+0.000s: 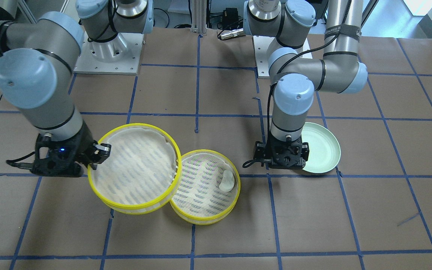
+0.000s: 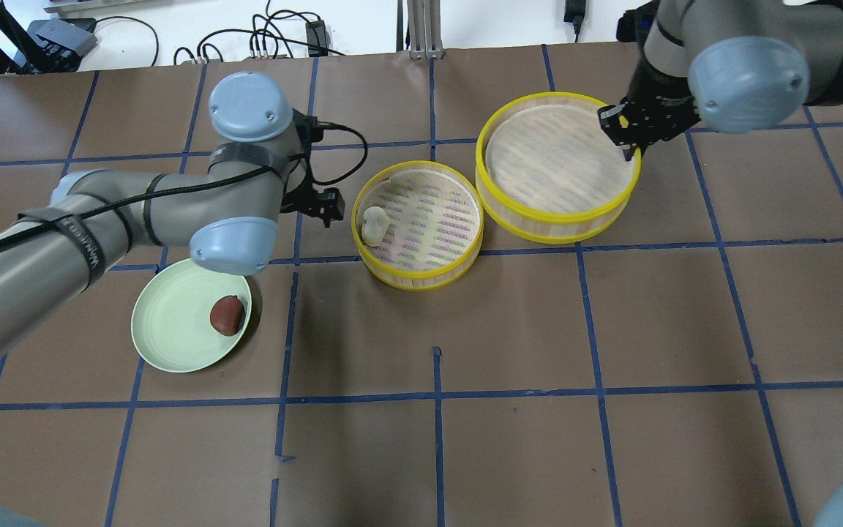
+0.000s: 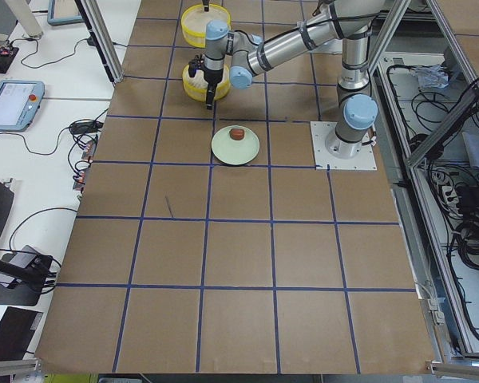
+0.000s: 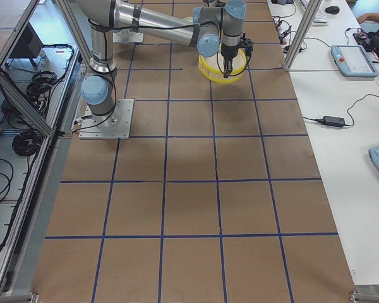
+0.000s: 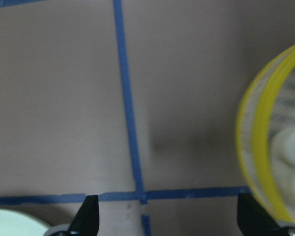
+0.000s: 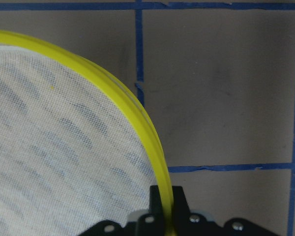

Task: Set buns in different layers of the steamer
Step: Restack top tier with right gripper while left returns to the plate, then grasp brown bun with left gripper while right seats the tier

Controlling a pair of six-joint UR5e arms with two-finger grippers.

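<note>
White bun [image 2: 374,225], pale, oblong, lies in small layer [image 2: 417,280], yellow-rimmed, just beside L gripper [image 2: 323,206], whose jaws are wide, empty. Brown bun [image 2: 227,315] on plate [image 2: 165,344] near it. R gripper [image 2: 625,135] pinches rim of big layer [image 2: 553,219], cloth-lined.

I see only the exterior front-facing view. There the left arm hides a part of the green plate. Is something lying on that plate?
Observer: Yes. In the overhead view a brown bun lies on the green plate.
Operator: Is the left claw open?
Observer: The left wrist view shows the left claw open, with only the table between its fingertips.
Operator: Does the right claw really hold the empty steamer layer?
Observer: In the right wrist view, the layer's yellow rim runs between the fingers of the right claw, which are closed on it.
</note>
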